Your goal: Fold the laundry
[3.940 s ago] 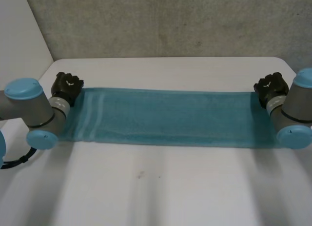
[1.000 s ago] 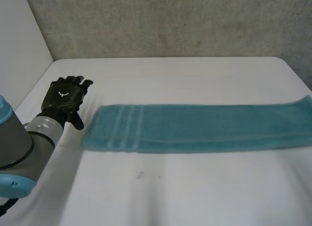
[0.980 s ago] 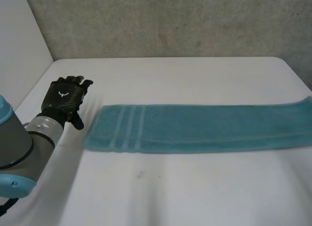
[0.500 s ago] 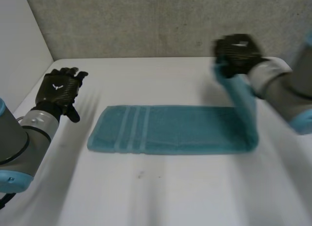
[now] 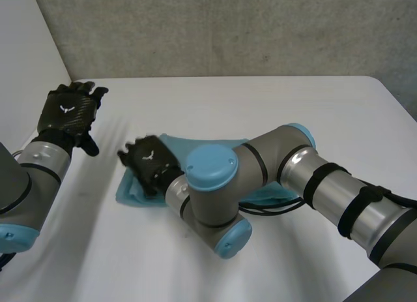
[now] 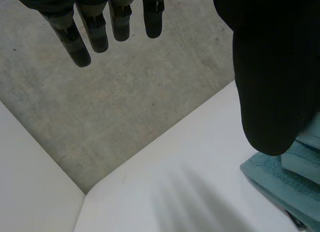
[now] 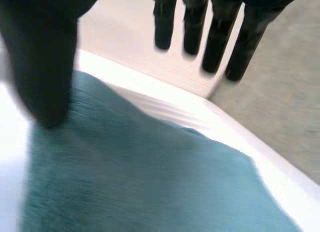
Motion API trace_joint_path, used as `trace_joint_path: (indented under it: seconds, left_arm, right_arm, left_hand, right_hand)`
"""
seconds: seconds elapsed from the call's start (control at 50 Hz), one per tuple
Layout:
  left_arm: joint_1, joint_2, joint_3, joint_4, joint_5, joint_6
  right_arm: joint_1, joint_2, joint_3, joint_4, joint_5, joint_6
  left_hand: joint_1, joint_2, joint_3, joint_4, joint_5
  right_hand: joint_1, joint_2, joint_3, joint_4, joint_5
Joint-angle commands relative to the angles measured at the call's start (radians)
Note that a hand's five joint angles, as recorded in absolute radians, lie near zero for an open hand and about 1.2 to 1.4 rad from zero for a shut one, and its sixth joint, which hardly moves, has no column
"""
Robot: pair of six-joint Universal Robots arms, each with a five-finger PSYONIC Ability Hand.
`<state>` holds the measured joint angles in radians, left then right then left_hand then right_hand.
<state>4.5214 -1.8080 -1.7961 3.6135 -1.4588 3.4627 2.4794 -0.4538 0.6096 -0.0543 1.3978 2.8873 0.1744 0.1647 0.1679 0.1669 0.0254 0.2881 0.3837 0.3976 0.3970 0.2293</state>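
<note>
My right hand (image 5: 148, 164) has swung the towel (image 5: 202, 147) end across and now sits over the towel's striped end, fingers straight, grip released. The towel lies doubled on the worktop (image 5: 260, 100). My left hand (image 5: 65, 113) hovers relaxed beside the towel. I judge the first fold done.

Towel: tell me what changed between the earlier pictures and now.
The right hand carried the right end of the towel across onto its left end, folding it over, and is now open above it. The left hand let go of the left end and drew back, open. The table stayed put.
</note>
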Motion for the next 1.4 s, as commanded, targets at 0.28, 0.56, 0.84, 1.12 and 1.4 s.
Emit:
trace_joint_path:
  seconds: [0.28, 0.56, 0.84, 1.12, 1.4]
  left_arm:
    - [-0.280, -0.178, 0.124, -0.006, 0.005, 0.004]
    - [-0.301, -0.353, 0.227, -0.021, -0.009, 0.015]
    - [-0.255, -0.353, 0.199, -0.025, -0.100, 0.111]
    - [-0.266, -0.154, 0.074, -0.025, -0.101, 0.110]
    - [-0.225, 0.004, 0.029, -0.027, -0.147, 0.110]
  right_arm:
    - [-0.267, -0.471, 0.535, 0.143, 0.193, 0.010]
    - [-0.453, -0.595, 0.912, -0.022, 0.107, 0.015]
    - [-0.507, -0.592, 1.071, -0.231, 0.099, 0.004]
    - [-0.551, -0.697, 1.021, -0.305, 0.119, -0.374]
    - [-0.064, -0.395, 0.582, -0.150, -0.040, -0.415]
  left_hand:
    - [0.021, 0.031, 0.028, 0.029, -0.004]
    - [0.027, 0.037, 0.034, 0.035, 0.002]
    - [0.021, 0.031, 0.028, 0.029, -0.004]
    - [0.010, 0.019, 0.016, 0.017, -0.016]
    - [0.004, 0.014, 0.010, 0.011, -0.022]
  right_hand:
    - [-0.114, -0.209, -0.223, -0.222, -0.229]
    - [0.037, -0.058, -0.072, -0.072, -0.079]
    - [0.872, 0.777, 0.763, 0.763, 0.757]
    - [1.108, 1.013, 0.999, 0.999, 0.992]
    - [1.108, 1.013, 0.999, 0.999, 0.992]
